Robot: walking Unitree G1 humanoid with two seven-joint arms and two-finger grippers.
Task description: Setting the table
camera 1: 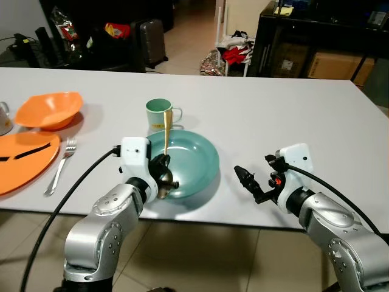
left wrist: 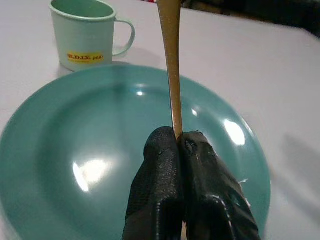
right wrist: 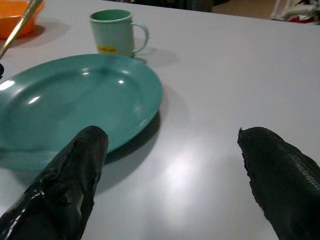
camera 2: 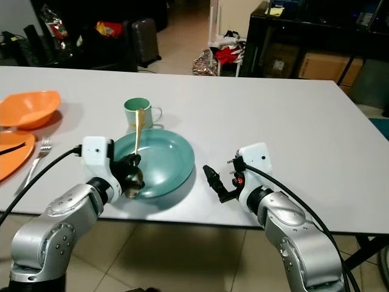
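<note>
A teal plate (camera 1: 200, 159) lies near the table's front edge, with a pale green mug (camera 1: 159, 113) just behind it. My left gripper (camera 1: 161, 165) hovers over the plate's near-left rim, shut on a gold spoon (camera 1: 165, 131). The spoon's handle rises toward the mug and its bowl hangs below the fingers. The left wrist view shows the fingertips (left wrist: 165, 145) pinching the spoon handle (left wrist: 170, 65) above the plate (left wrist: 75, 150). My right gripper (camera 1: 252, 165) stands open just right of the plate, low over the table, holding nothing. Its fingers (right wrist: 75, 170) are wide apart.
At the far left sit an orange bowl (camera 1: 48, 109), an orange plate (camera 1: 24, 161) and a fork (camera 1: 61, 163). The grey table (camera 1: 292, 115) stretches bare to the right. Behind the table stand a suitcase (camera 1: 151, 39) and dark furniture (camera 1: 316, 42).
</note>
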